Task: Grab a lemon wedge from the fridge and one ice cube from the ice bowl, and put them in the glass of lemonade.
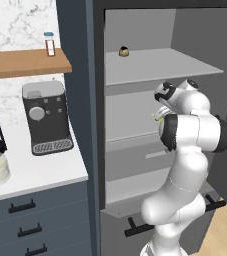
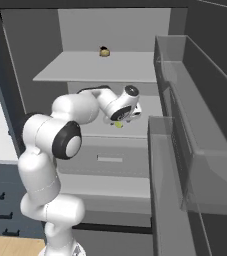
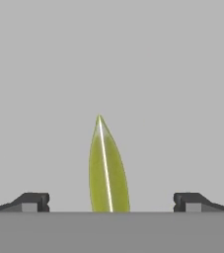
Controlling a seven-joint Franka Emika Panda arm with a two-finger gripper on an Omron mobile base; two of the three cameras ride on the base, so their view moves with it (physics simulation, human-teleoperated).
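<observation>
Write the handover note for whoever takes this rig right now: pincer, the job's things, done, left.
Pincer: open, holding nothing, reaching into the open fridge at a middle shelf.
Lemon wedge: on the shelf, centred between the two fingertips, not gripped yet.
A small round brown-gold object sits on the shelf above; leave it.
Done: fridge open, pincer lined up on the wedge.
Left: close on the wedge, carry it to the glass of lemonade, then fetch one ice cube from the ice bowl and add it.
</observation>
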